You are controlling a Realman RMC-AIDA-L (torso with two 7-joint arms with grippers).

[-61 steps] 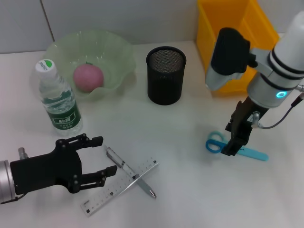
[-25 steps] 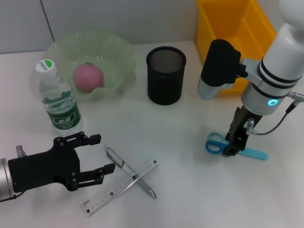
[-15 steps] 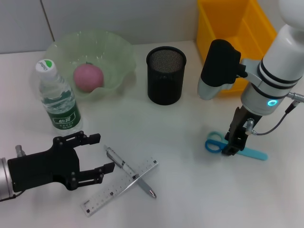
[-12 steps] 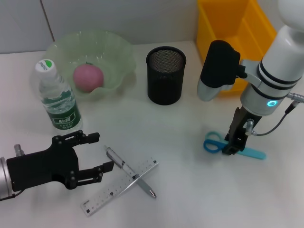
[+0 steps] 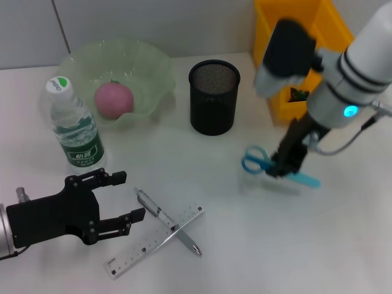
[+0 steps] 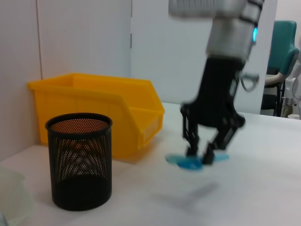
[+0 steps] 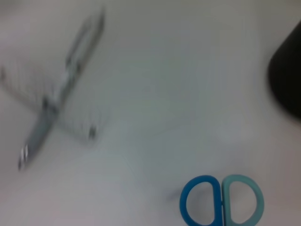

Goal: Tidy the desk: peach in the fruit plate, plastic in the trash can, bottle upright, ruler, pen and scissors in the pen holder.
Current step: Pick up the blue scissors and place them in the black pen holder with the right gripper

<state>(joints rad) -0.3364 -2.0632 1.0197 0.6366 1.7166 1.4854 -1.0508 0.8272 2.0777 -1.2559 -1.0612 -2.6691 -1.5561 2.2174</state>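
Scissors (image 5: 264, 164) hang right of centre in the head view, clear of the desk, with their shadow below them. The right gripper (image 5: 283, 165) pinches them across the blades just behind the pivot, the blue loops pointing toward the holder (image 5: 213, 97) and the pale tips trailing toward the frame's right. The left wrist view shows the fingers closed on the side edges of the blades, scissors roughly level.

Judging by looks, they are light, stiff and thin, with smooth plastic and metal faces that could swivel in a narrow pinch. The hold near the pivot seems the best spot: close to the balance point, so neither end should droop much. The loops are bulkier, so tips-down into the mesh cup would likely seat better, and that calls for tilting the wrist before release.

The holder stands upper centre, well apart from the scissors, empty as far as can be seen. The left gripper (image 5: 116, 199) rests at lower left, fingers spread, just beside the pen (image 5: 165, 221) crossed over the ruler (image 5: 154, 241). Peach (image 5: 113, 100) sits in the plate (image 5: 150, 67); bottle (image 5: 74, 125) stands upright.
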